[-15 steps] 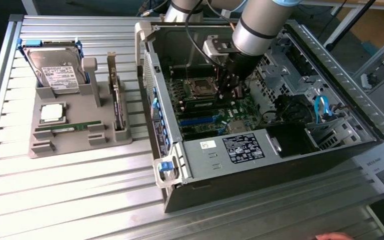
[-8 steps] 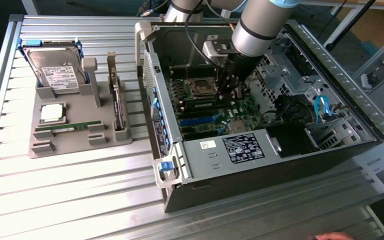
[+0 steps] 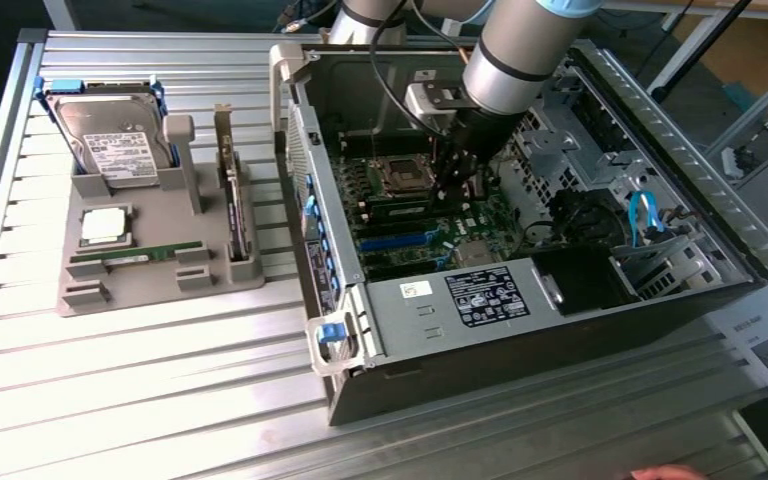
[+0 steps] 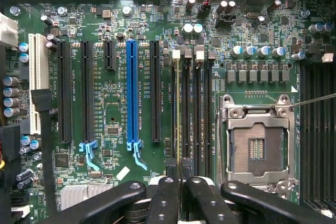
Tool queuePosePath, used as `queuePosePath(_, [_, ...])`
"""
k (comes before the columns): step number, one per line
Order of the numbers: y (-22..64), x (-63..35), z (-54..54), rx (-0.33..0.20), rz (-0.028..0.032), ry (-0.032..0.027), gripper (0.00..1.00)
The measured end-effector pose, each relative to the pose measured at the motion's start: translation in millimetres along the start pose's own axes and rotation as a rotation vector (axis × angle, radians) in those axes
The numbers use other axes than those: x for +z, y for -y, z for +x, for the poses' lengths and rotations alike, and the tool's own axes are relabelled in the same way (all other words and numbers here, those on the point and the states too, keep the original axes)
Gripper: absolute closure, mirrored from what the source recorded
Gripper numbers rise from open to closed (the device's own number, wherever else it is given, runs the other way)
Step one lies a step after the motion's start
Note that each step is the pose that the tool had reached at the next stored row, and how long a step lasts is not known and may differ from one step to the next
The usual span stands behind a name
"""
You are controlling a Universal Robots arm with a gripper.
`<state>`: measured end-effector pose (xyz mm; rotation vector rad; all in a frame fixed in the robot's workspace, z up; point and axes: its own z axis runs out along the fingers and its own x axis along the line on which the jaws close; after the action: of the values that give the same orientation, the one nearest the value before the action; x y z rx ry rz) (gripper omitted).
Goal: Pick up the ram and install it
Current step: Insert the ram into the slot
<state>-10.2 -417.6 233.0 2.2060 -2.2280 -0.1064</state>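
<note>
- At the exterior view's left, a grey moulded tray (image 3: 157, 288) on the ribbed metal table (image 3: 131, 400) holds a boxy hard drive (image 3: 115, 135) and a square silver processor (image 3: 104, 225).
- At centre, an open steel computer case (image 3: 558, 350) encloses a green motherboard (image 4: 113, 93).
- At upper centre, the gripper (image 3: 454, 185) pinches the ram (image 4: 178, 114) between black fingers. The thin stick, seen edge-on, lies along the long dark memory slots (image 4: 198, 114), beside the square metal socket (image 4: 257, 145).

The ram (image 4: 178, 109), a thin green stick seen edge-on, stands upright along a memory slot (image 4: 174, 103) beside the processor socket (image 4: 257, 145), one end pinched in the gripper (image 4: 181, 176).
</note>
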Motion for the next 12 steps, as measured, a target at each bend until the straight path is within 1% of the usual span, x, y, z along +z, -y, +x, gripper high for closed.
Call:
queuePosePath(9, [0.0, 0.0, 0.0, 0.0, 0.0001, 0.0001, 0.87])
queuePosePath(10, [0.0, 0.1, 0.0, 0.0, 0.0001, 0.0001, 0.81])
queuePosePath(12, [0.0, 0.0, 0.0, 0.0, 0.0, 0.0001, 0.81])
